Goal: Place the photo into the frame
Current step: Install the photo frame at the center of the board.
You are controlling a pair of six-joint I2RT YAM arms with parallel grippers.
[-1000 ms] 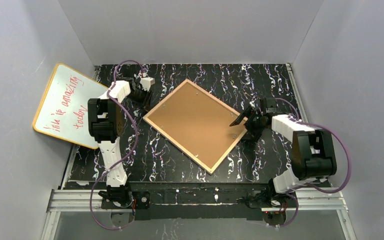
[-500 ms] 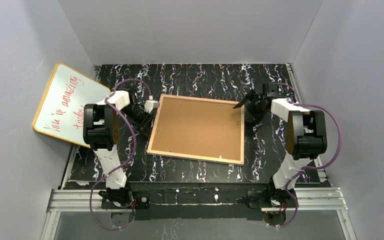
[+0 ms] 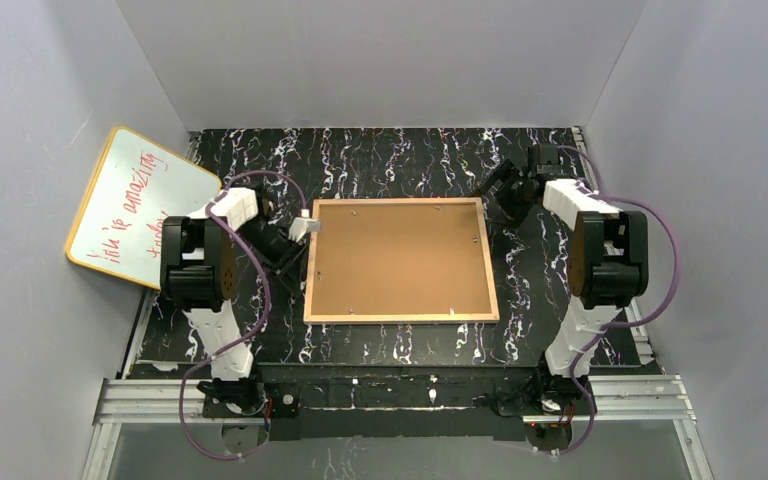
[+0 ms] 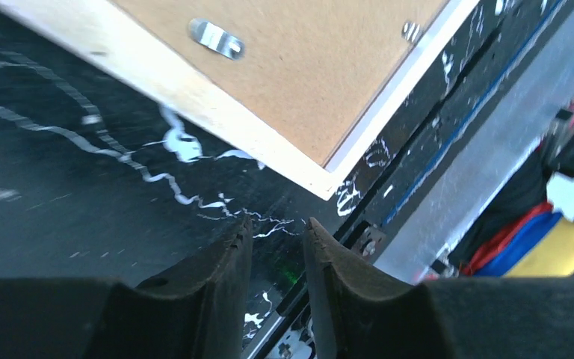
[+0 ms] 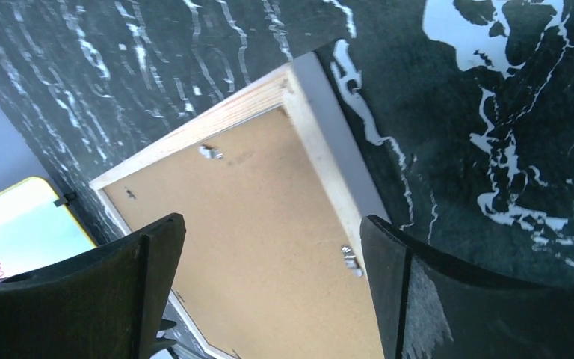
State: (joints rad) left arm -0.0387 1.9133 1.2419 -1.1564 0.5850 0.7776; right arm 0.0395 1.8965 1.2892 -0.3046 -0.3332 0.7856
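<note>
Frame [image 3: 400, 318] laid face down on the table [image 3: 380, 160], centre of the overhead view, brown backing board [image 3: 400, 258] uppermost.
The left gripper [image 3: 303, 226] is held just beside the frame's lower left corner, jaws nearly together on nothing; the right gripper [image 3: 500, 185] is held near the upper right corner, jaws spread wide, empty.

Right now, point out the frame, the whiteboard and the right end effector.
frame [image 4: 179, 90], left wrist view, wooden rim.
whiteboard [image 3: 135, 215], top view, white face.
right end effector [image 5: 270, 219], right wrist view, between fingertips.
</note>
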